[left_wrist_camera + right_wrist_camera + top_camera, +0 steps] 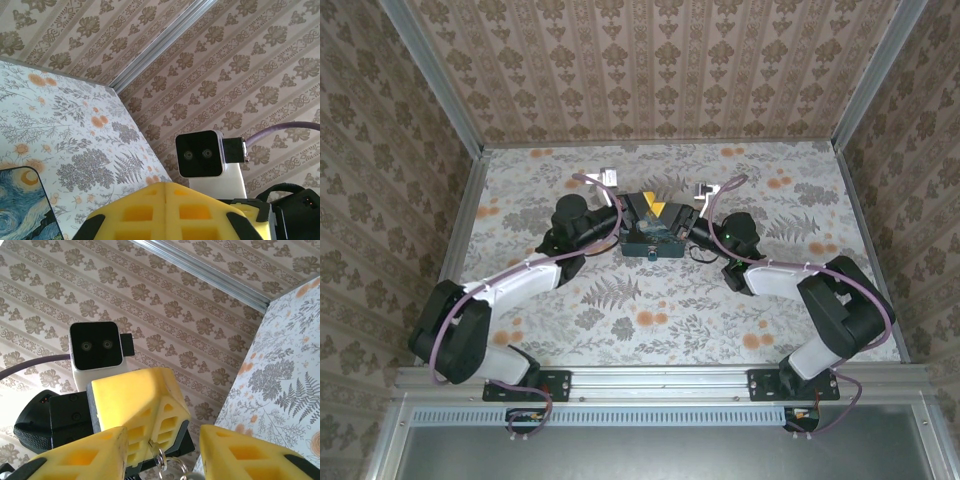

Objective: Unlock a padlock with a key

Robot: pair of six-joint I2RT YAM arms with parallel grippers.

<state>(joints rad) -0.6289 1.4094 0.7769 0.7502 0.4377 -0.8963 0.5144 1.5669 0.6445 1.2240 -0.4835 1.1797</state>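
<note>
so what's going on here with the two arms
Both arms meet over the painted-print box in the middle of the table. The left gripper is shut, with small metal rings dangling just under its fingers; what it pinches is hidden. The right gripper faces it, jaws open on either side of those rings. The padlock can't be made out, so its state is unclear.
</note>
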